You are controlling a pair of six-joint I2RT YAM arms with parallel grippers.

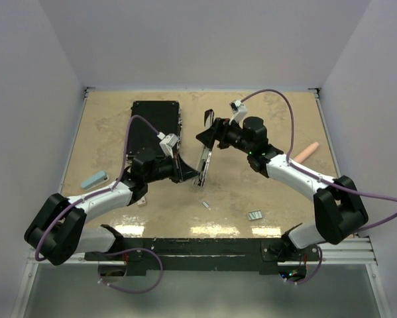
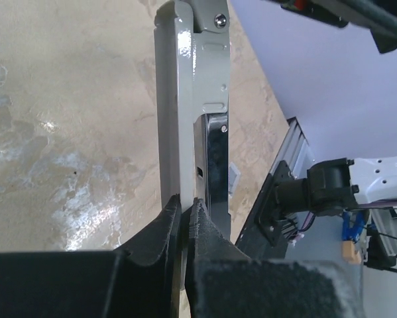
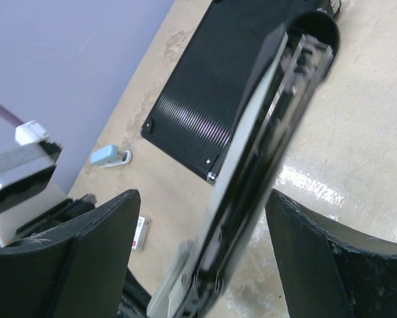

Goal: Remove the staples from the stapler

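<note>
The stapler (image 1: 204,164) is held opened out in the air above the table's middle, a slim grey bar with a dark-tipped arm swung up behind it. My left gripper (image 1: 187,174) is shut on the near end of its grey bar (image 2: 178,99), pinching the thin metal edge. My right gripper (image 1: 210,136) is open at the far end. In the right wrist view the stapler's black arm (image 3: 264,132) runs between the wide-apart fingers (image 3: 105,232), touching neither. Two short strips of staples (image 1: 254,215) (image 1: 205,205) lie loose on the table near the front.
A flat black case (image 1: 155,126) (image 3: 205,93) lies just left of the stapler. A pale blue object (image 1: 93,179) (image 3: 109,157) sits at the left, a small white block (image 1: 142,202) (image 3: 140,232) by my left arm, and a pinkish cylinder (image 1: 303,154) at the right.
</note>
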